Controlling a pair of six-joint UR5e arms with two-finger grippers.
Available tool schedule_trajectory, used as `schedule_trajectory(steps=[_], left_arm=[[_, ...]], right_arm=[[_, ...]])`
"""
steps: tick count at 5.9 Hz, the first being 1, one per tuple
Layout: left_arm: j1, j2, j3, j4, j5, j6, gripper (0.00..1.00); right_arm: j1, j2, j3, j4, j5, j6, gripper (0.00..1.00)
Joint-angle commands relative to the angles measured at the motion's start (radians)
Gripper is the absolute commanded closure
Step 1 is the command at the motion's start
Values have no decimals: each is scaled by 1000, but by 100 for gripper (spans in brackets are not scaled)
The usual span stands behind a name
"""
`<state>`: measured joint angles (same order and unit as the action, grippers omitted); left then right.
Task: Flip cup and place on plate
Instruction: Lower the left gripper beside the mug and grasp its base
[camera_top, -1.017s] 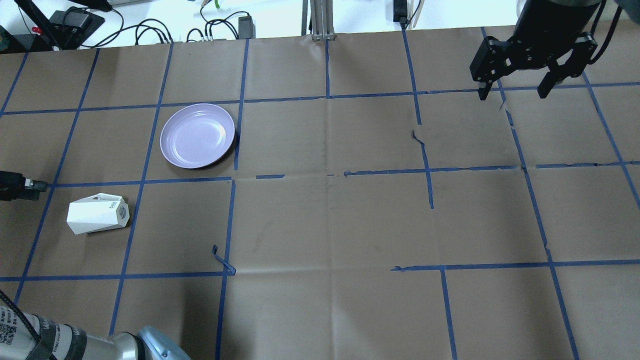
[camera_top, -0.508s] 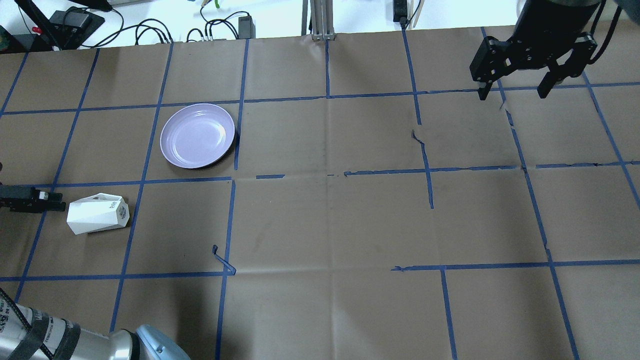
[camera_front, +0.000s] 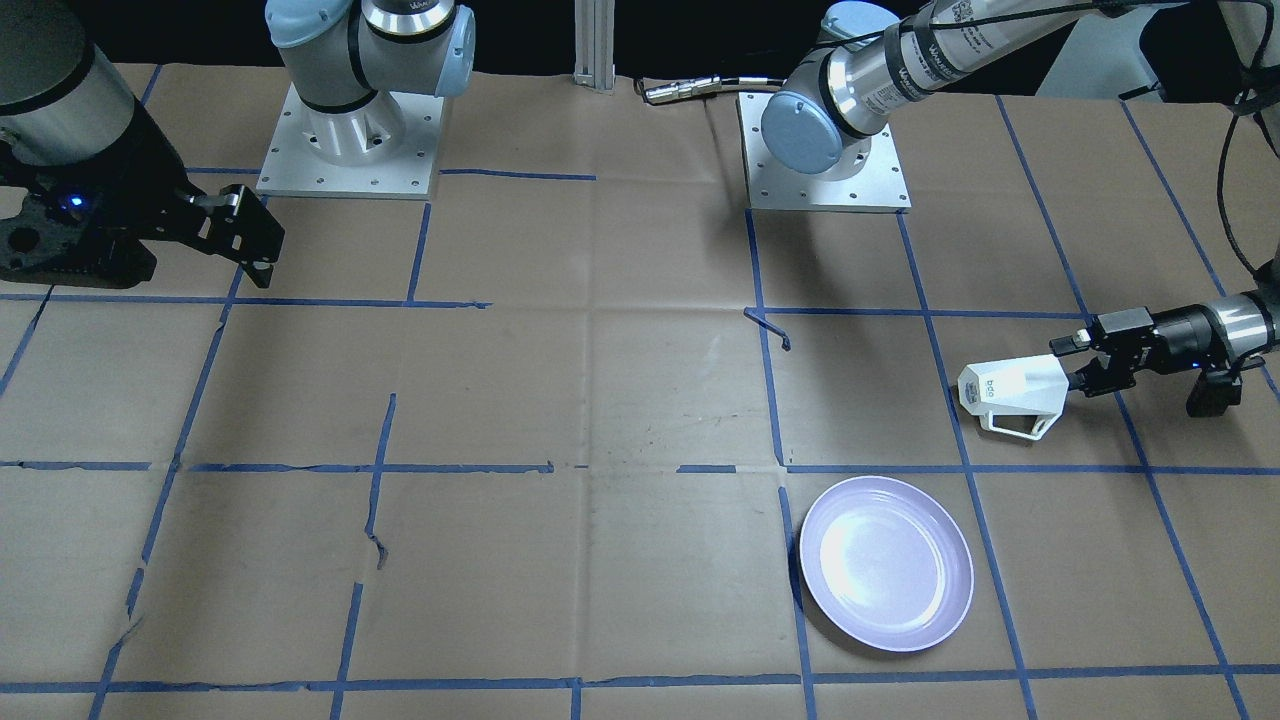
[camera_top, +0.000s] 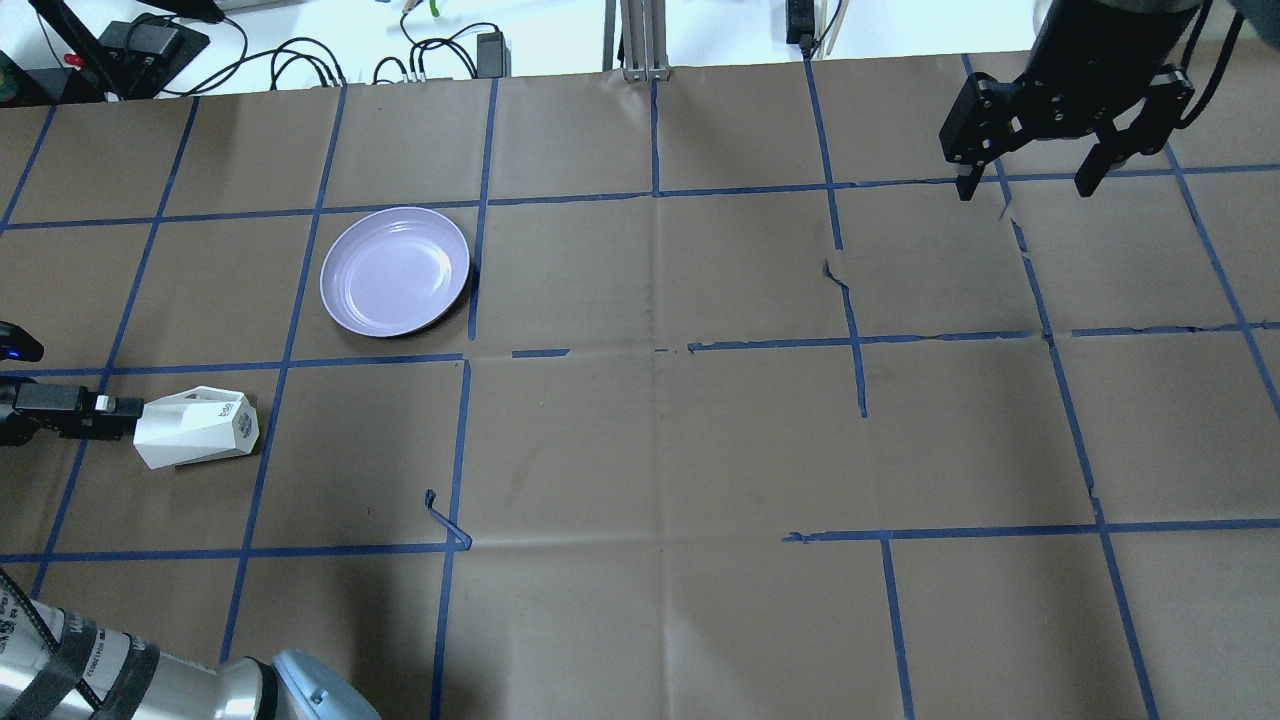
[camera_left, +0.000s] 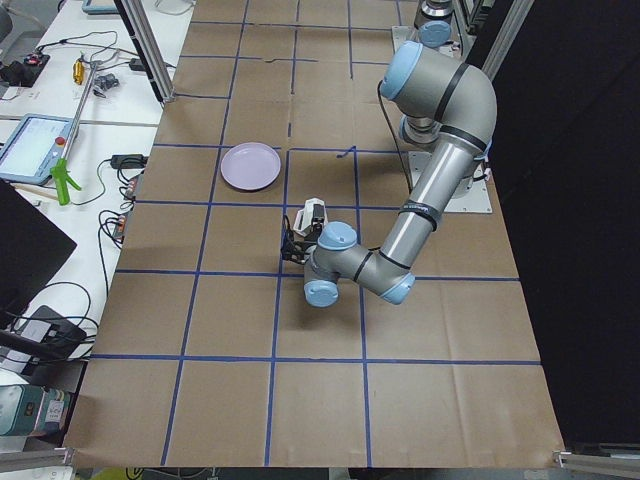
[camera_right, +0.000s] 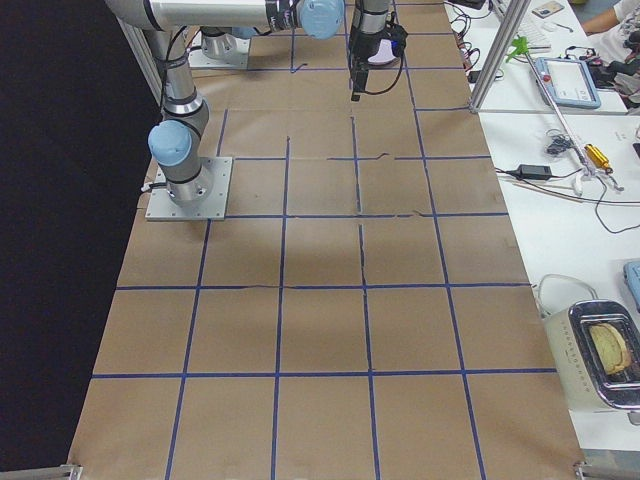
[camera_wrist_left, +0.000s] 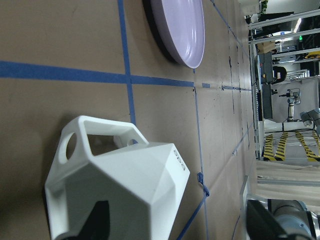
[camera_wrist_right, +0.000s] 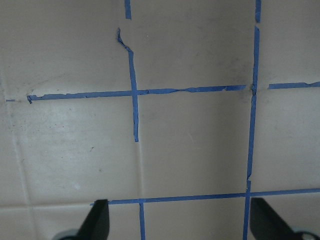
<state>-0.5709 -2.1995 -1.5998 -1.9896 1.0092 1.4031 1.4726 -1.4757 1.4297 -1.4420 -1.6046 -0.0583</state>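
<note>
The white faceted cup (camera_top: 195, 428) lies on its side on the brown paper, its base toward the table's middle and its handle toward the plate; it also shows in the front view (camera_front: 1010, 392) and the left wrist view (camera_wrist_left: 120, 190). The lavender plate (camera_top: 395, 272) sits apart from it, farther from the robot (camera_front: 886, 563). My left gripper (camera_top: 125, 412) is level, open, and at the cup's mouth end (camera_front: 1078, 362); I cannot tell whether a finger is inside the mouth. My right gripper (camera_top: 1027, 185) is open and empty, far away at the back right.
Blue tape lines form a grid on the paper (camera_top: 660, 450), with a loose curl of tape (camera_top: 445, 520) near the cup. Cables and power bricks (camera_top: 300, 60) lie beyond the table's far edge. The two arm bases (camera_front: 820, 150) stand at the robot's side.
My left gripper has moved right along the table, from the view's left edge up to the cup's mouth end. The cup, the plate and the right arm have not moved.
</note>
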Motion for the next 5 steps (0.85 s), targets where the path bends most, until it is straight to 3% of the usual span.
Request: schedule_trajectory(steps=[1, 2, 3, 5], left_arm=[[-13, -3, 1, -11, 0, 37, 51], [-15, -2, 1, -12, -1, 51, 85], [-18, 12, 18, -62, -3, 45, 99], [-21, 78, 32, -95, -52, -37, 100]], right_arm=[[0, 0, 0, 0, 0, 0, 0], [0, 0, 0, 0, 0, 0, 0], [0, 0, 0, 0, 0, 0, 0], [0, 0, 0, 0, 0, 0, 0]])
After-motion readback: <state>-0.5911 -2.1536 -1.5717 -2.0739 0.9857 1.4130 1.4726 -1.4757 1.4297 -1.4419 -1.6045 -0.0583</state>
